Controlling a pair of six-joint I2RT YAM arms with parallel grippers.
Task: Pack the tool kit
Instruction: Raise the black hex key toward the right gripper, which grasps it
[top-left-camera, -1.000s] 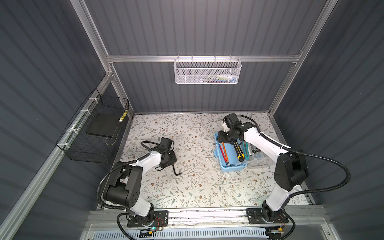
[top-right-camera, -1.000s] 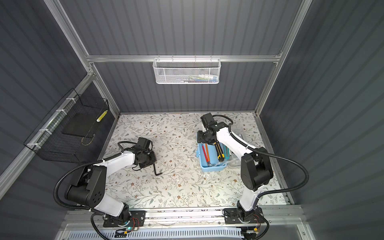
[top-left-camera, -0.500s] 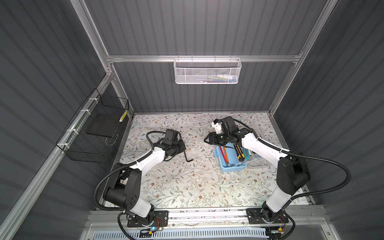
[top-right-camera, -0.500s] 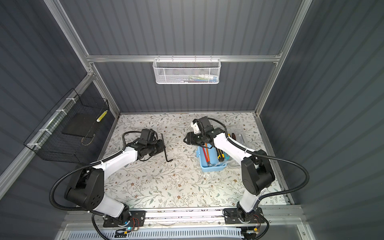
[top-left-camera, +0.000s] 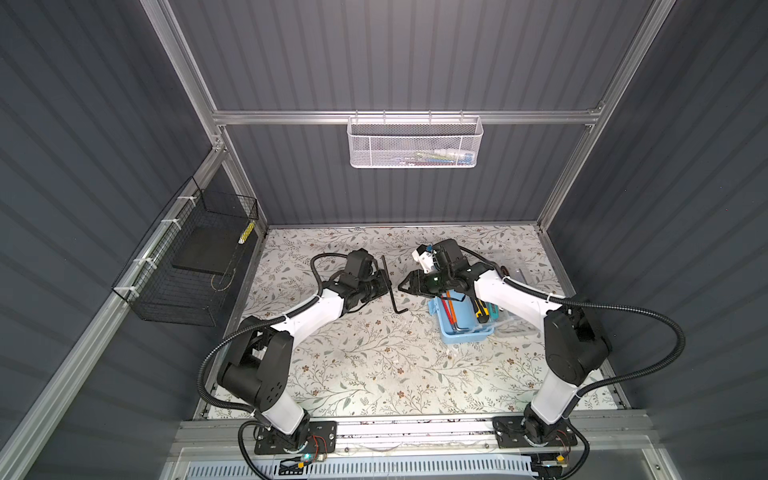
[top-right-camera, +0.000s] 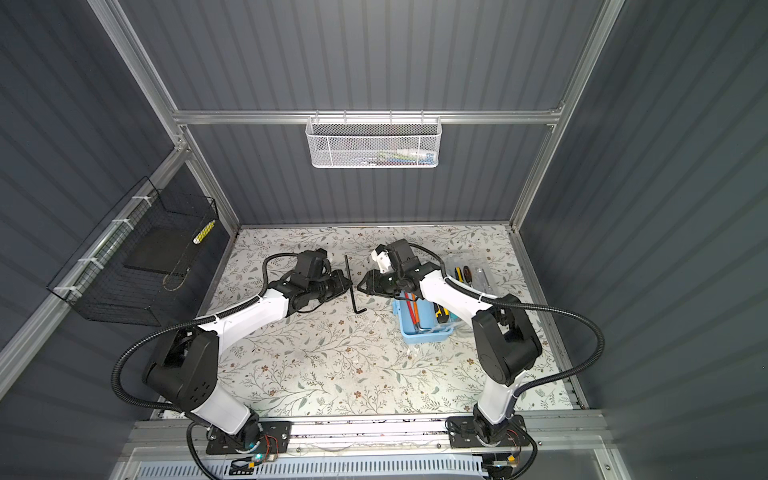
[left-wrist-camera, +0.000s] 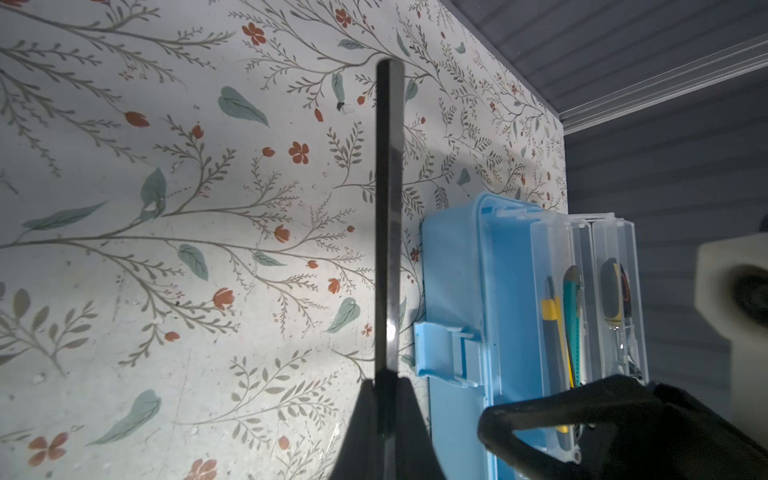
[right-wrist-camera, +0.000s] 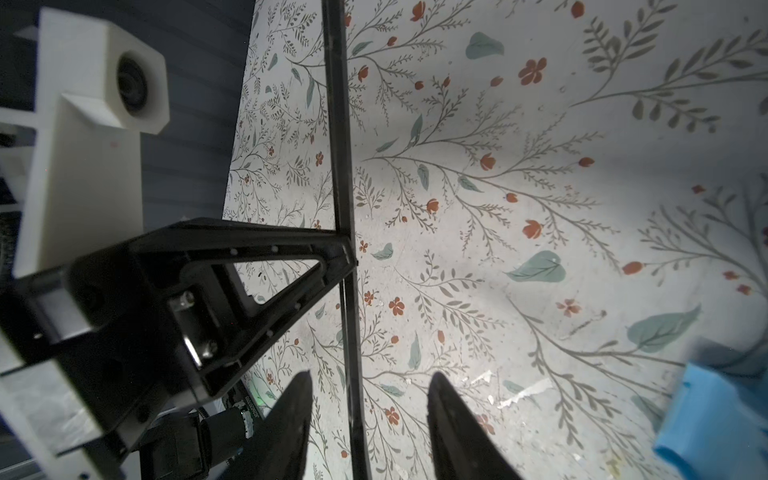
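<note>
My left gripper (top-left-camera: 388, 284) is shut on a black L-shaped hex key (top-left-camera: 393, 301), held off the floral mat at mid-table in both top views. In the left wrist view the hex key (left-wrist-camera: 388, 208) runs straight out from the left gripper (left-wrist-camera: 386, 386). My right gripper (top-left-camera: 401, 286) faces it, open. In the right wrist view the hex key (right-wrist-camera: 338, 124) passes between the right gripper's (right-wrist-camera: 370, 395) two fingers, touching neither. The light blue box (top-left-camera: 465, 332) stands open at the right with screwdrivers (top-left-camera: 449, 309) and a yellow utility knife (top-left-camera: 480, 309) inside, its clear lid (top-left-camera: 515, 270) lying to its right.
A white mesh basket (top-left-camera: 413, 143) hangs on the back wall rail. A black wire basket (top-left-camera: 195, 257) hangs on the left wall. Dark panel walls close in the mat on three sides, and the arm bases sit along the front edge.
The left arm lifted the hex key off the mat and carried it right to the middle. The right gripper left the box, swung left to meet it, and its jaws narrowed.
</note>
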